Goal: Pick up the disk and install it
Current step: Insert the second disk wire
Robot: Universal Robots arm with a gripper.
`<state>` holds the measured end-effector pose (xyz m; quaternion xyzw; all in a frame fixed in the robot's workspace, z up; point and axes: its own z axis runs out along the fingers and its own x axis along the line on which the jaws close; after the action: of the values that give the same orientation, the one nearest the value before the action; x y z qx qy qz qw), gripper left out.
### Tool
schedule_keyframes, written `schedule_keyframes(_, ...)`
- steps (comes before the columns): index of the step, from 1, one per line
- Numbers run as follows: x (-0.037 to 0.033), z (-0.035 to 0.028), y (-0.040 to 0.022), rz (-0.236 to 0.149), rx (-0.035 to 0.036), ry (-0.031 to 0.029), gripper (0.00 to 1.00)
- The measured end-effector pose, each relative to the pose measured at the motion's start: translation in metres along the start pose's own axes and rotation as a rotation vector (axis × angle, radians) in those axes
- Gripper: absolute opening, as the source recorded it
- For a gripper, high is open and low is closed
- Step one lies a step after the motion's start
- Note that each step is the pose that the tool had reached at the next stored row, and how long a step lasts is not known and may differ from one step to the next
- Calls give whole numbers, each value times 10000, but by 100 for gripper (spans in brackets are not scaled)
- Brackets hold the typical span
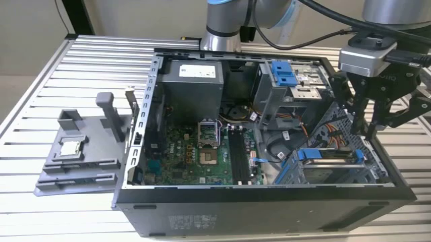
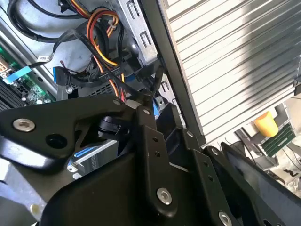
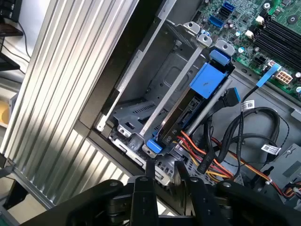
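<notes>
The open computer case [image 1: 269,201] lies on its side on a slatted metal table [image 1: 67,212], and everything here is placed against it. In the case's corner nearest the exterior camera, toward the exterior view's right, the disk [image 1: 328,160] sits in the drive cage [image 1: 336,176], a silver-grey body with blue rails along its edges; in the first wrist view the disk [image 3: 188,113] shows edge-on in the cage slot, with its broad blue tab uppermost. Just above that corner, at the case's wall on the exterior view's right, hangs the black gripper [image 1: 370,126], empty, its fingers wide apart, apart from the disk. In the first wrist view its fingertips [image 3: 143,186] stand over the cage's rim, near orange and yellow cables [image 3: 221,165]. Deeper in the case lies the green motherboard [image 1: 195,146], with the processor socket [image 1: 209,130] at its middle. Outside the case, on the exterior view's left, a grey fixture [image 1: 81,161] holds a small square processor chip [image 1: 70,147]. At the case's far end stand the grey power supply [image 1: 192,80], a blue latch piece [image 1: 285,73] and the arm's base [image 1: 222,30].
</notes>
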<state>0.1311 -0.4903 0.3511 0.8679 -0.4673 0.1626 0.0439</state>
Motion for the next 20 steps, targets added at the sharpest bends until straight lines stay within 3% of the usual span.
schedule_keyframes(6,11,17,12,-284,80,-36,100)
schedule_keyframes(20,-8,72,16,-2692,884,-235,100)
